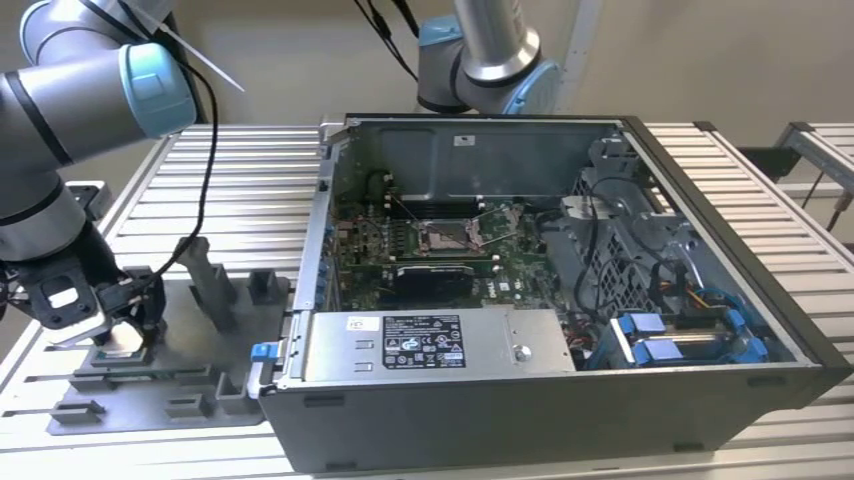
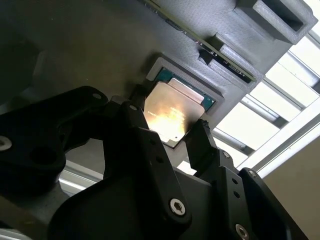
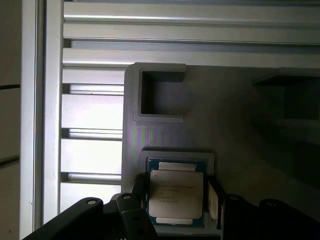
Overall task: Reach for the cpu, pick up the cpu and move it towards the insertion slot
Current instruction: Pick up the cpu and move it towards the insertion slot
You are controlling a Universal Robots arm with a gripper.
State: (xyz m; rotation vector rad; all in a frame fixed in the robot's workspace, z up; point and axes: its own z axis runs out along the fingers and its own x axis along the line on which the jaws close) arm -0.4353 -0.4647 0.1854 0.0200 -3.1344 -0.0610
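**Operator:** Where is the hand?

**Spotter:** Your hand (image 1: pixel 120 335) is low at the exterior view's left. It is over the grey fixture (image 1: pixel 160 400), which lies on the slatted table (image 1: pixel 240 170) just beside the open computer case (image 1: pixel 534 400).

**Operator:** Open or closed?

**Spotter:** Open. In both wrist views your two black fingers (image 3: pixel 141 187) stand one on each side of the cpu (image 3: pixel 176 197), with the plate between them. You cannot tell from these views whether the pads touch its edges.

**Operator:** And the cpu itself?

**Spotter:** It lies flat in a shallow square recess of the fixture, silvery face up, with a green border around the metal. The second wrist view shows a bright glare across its face. In the first wrist view, a deeper rectangular pocket (image 3: pixel 162 95) of the same fixture sits near it.

**Operator:** The slot?

**Spotter:** Your insertion slot (image 1: pixel 447 235) is inside the case on the green board (image 1: pixel 360 250). It is a shiny metal frame with a dark centre. It is well apart from your hand, and the case wall stands between them. A silver box (image 1: pixel 427 345) with a white label sits inside the case, near the slot.
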